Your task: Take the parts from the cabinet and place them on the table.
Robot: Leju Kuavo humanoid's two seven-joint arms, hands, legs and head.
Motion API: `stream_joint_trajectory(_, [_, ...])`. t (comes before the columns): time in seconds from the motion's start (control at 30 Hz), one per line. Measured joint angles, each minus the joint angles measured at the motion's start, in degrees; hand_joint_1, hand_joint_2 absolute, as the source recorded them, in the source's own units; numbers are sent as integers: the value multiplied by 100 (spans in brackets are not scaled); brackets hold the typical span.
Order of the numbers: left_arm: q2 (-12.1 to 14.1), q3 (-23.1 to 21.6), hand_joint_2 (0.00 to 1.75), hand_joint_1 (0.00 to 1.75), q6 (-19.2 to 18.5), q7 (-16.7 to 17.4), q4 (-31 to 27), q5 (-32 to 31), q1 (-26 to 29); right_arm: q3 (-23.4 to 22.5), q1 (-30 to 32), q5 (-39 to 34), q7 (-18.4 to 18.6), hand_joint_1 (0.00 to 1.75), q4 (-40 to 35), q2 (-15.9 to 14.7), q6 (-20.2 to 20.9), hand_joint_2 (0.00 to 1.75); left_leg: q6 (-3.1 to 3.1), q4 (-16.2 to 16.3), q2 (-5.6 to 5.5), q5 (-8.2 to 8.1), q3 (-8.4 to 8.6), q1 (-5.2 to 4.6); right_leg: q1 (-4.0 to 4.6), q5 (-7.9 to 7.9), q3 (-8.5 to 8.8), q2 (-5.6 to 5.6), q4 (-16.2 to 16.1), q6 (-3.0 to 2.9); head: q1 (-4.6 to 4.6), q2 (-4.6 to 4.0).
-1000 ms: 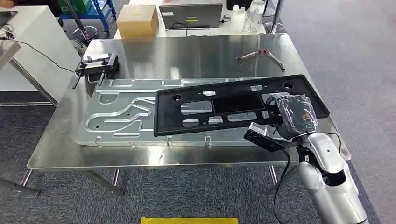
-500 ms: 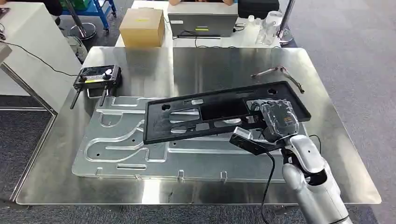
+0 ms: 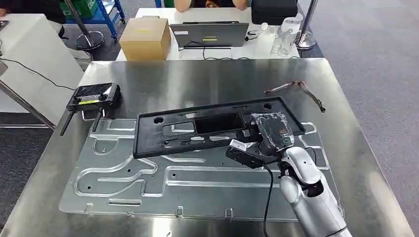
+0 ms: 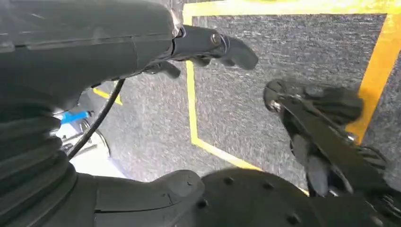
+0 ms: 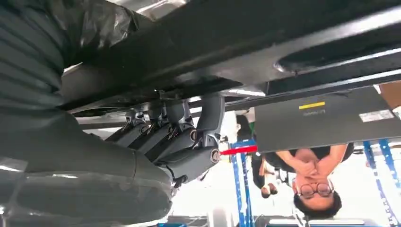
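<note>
Right robot hand [image 3: 271, 129] grips the long black panel [image 3: 197, 131] at its right end; in my right wrist view the fingers [image 5: 161, 132] curl under the panel's edge. I see the panel tilted above the stamped metal plate [image 3: 148, 182] lying on the steel worktop [image 3: 207, 79]. Left robot hand [image 4: 208, 45] hangs over grey carpet marked with yellow tape [image 4: 191, 109], its fingers apart and holding nothing. A black remote controller [image 3: 94, 95] lies near the plate's far left corner.
</note>
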Motion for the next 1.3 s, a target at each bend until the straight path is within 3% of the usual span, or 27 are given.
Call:
stream_joint_trajectory(0.03, [4, 0, 175, 0, 7, -7, 7, 11, 1, 2, 8, -11, -4, 175, 13, 11, 0, 175, 4, -225, 5, 235, 22, 7, -1, -29, 42, 1, 2, 9, -2, 0])
stream_joint_trajectory(0.1, [13, 0, 175, 0, 42, -20, 15, 31, 2, 13, 10, -44, -26, 175, 28, 61, 4, 175, 28, -1171, 14, 965, 328, 14, -3, -86, 140, 4, 4, 35, -2, 0])
stream_joint_trajectory(0.13, [15, 0, 175, 0, 63, -33, 24, 46, 0, 39, 10, -59, -39, 175, 37, 92, 4, 175, 57, -1584, 15, 1201, 451, 12, -3, -107, 165, 4, 2, 58, 0, 2])
stream_joint_trajectory(0.17, [24, 0, 175, 0, 83, -35, 48, 48, -16, 72, 13, -81, -59, 175, 52, 126, 9, 175, 88, -1636, 18, 1009, 435, -19, 13, -107, 167, 11, 10, 82, 0, 0])
stream_joint_trajectory(0.2, [28, 0, 175, 0, 101, -39, 63, 50, -18, 101, 27, -96, -70, 175, 61, 166, 13, 175, 121, -1629, 21, 1001, 436, -38, 17, -110, 134, 20, 5, 122, -2, 0])
stream_joint_trajectory(0.23, [31, 0, 175, 0, 114, -48, 81, 52, -11, 144, 62, -98, -83, 175, 74, 203, 20, 175, 163, -1638, 15, 1130, 452, -44, 14, -119, 147, 18, 0, 157, 0, 2])
stream_joint_trajectory(0.27, [31, 0, 175, 0, 120, -50, 109, 63, -8, 210, 98, -101, -101, 175, 92, 254, 24, 175, 146, -1679, 8, 1157, 482, -19, 45, -155, 164, 16, 18, 149, 2, 2])
stream_joint_trajectory(0.3, [31, 0, 175, 0, 138, -50, 133, 66, -11, 265, 132, -103, -116, 175, 100, 278, 28, 175, 113, -1680, 1, 1175, 474, -12, 43, -113, 160, 13, -11, 10, 0, 0])
stream_joint_trajectory(0.47, [35, 2, 175, 0, 135, -118, 205, 197, -15, 562, 271, -140, -127, 175, 103, 400, 72, 175, 176, -1680, -10, 1172, 457, -41, 28, -101, 181, 11, -70, 57, 0, 0])
stream_joint_trajectory(0.5, [35, 2, 175, 0, 120, -125, 227, 216, -17, 603, 295, -173, -131, 0, 105, 415, 96, 0, 196, -1680, -9, 1165, 457, -43, 28, -98, 185, 11, -79, 61, 0, 2])
stream_joint_trajectory(0.6, [41, 2, 175, 0, 74, -153, 299, 251, -16, 745, 327, -260, -168, 0, 133, 459, 131, 0, 212, -1678, -9, 1163, 457, -46, 27, -90, 195, 10, -100, 81, 0, 0])
stream_joint_trajectory(0.7, [59, 2, 175, 0, 64, -162, 367, 256, -17, 883, 361, -291, -181, 0, 153, 496, 168, 0, 226, -1675, -10, 1154, 458, -50, 20, -93, 204, 9, -113, 169, 0, 2])
stream_joint_trajectory(0.77, [79, 2, 175, 0, 66, -162, 396, 264, -16, 944, 368, -302, -184, 0, 159, 509, 197, 0, 226, -1674, -9, 1154, 459, -50, 20, -93, 205, 10, -114, 170, 0, 0])
stream_joint_trajectory(0.8, [83, 2, 0, 0, 68, -157, 402, 262, -16, 966, 382, -315, -184, 0, 166, 511, 201, 0, 226, -1674, -8, 1154, 460, -50, 20, -95, 205, 11, -114, 174, 0, 0])
stream_joint_trajectory(1.3, [79, 2, 0, 0, 46, 74, 424, 553, -23, 1082, 537, -315, 7, 0, 203, 544, 216, 0, 239, -1651, -7, 1143, 454, -58, 14, -84, 210, 10, -138, 216, 0, 0])
